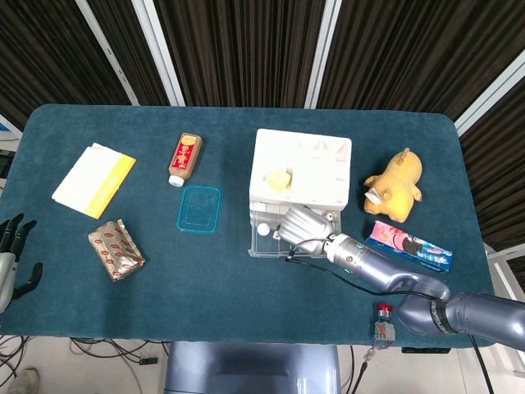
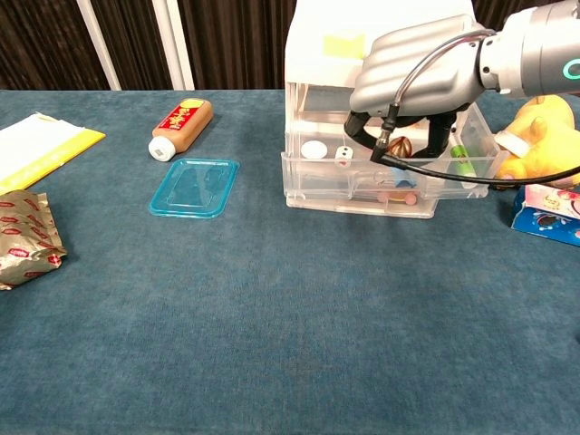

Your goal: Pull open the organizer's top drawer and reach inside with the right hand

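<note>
Right hand in the open top drawer

One organizer [image 1: 301, 176] stands mid-table, its top drawer [image 2: 388, 161] pulled out. The right hand [image 2: 419, 74] reaches in, fingers [image 2: 358, 127] curled downward; whether it grips anything, I cannot tell. The left hand [image 1: 11, 254] sits open at the table's edge, holding nothing

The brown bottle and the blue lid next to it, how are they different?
The brown bottle is rounded, with a red label and a white cap; the blue lid is flat, see-through and rectangular. The bottle lies farther back on the table; the lid lies nearer the front. Both lie flat on the cloth, left of the organizer, untouched by either hand.
</note>
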